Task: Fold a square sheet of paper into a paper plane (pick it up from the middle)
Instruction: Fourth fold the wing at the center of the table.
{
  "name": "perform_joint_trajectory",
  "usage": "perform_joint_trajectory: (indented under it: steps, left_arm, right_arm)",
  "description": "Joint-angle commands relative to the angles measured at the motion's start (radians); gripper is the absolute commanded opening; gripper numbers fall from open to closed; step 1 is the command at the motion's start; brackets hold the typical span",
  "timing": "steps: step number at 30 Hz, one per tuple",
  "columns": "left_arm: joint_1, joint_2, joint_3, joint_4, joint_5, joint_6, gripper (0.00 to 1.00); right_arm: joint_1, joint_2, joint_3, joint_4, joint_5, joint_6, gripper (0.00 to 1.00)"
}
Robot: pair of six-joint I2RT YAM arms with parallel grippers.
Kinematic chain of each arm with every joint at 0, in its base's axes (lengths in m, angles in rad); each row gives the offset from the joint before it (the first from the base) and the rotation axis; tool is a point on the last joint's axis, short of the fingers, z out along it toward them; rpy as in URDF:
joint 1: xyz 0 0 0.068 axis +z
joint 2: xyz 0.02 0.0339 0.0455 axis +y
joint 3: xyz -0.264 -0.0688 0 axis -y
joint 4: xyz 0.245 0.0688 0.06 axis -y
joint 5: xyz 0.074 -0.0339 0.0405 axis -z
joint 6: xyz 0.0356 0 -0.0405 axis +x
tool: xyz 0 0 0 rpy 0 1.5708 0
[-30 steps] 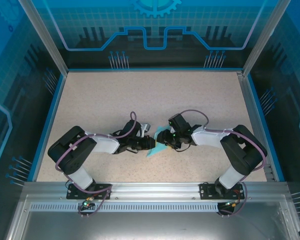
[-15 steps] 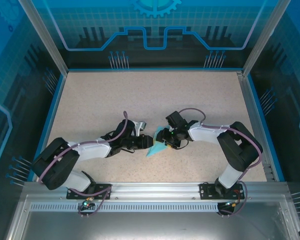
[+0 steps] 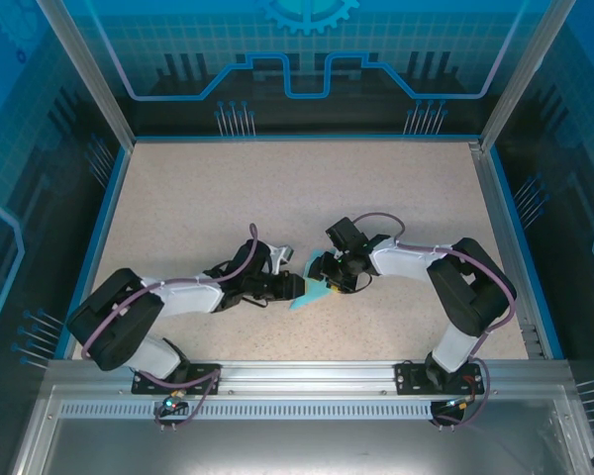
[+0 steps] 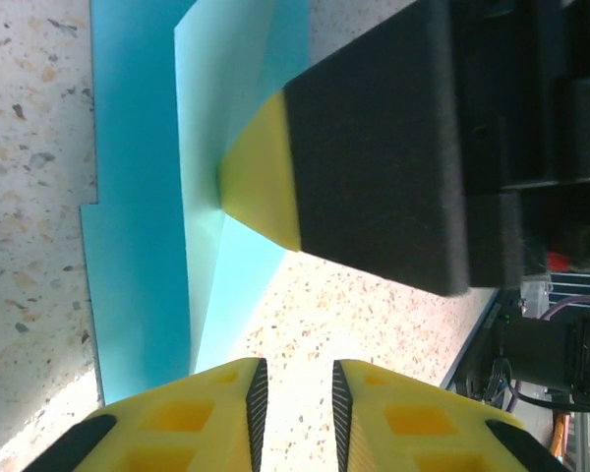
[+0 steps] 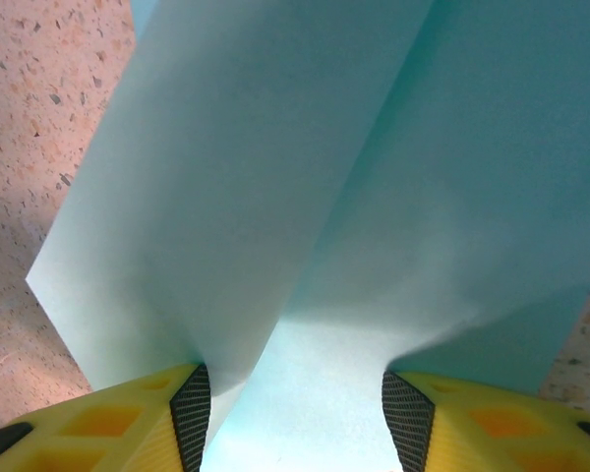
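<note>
The partly folded sheet of paper (image 3: pixel 310 294) lies mid-worktop (image 3: pixel 277 188), between the arms. The right gripper (image 3: pixel 327 280), half open, pins it with its fingertips astride a raised flap. Steady pressure there would let the left gripper (image 3: pixel 295 286), nearly closed and empty, flatten the crease. Only the grippers' closeness hampers this.

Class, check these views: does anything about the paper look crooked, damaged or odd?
The square sheet of paper lies unevenly folded: its layered edges step instead of lining up, and a flap stands up between the open fingers of the right gripper. No tears seen.
</note>
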Motion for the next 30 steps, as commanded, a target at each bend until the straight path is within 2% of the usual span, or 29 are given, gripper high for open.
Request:
perform_joint_trajectory:
  steps: [1,11,30]
  left_arm:
    - [-0.004,0.042,0.045,-0.007,0.022,0.008,0.24]
    - [-0.004,0.073,0.060,-0.072,-0.061,0.015,0.18]
    - [-0.003,0.123,0.082,-0.099,-0.079,0.019,0.10]
  right_arm:
    - [-0.001,0.072,-0.040,-0.071,0.072,0.011,0.55]
    - [-0.001,0.072,-0.044,-0.096,0.086,0.011,0.55]
    - [-0.002,0.074,-0.027,-0.133,0.101,0.011,0.51]
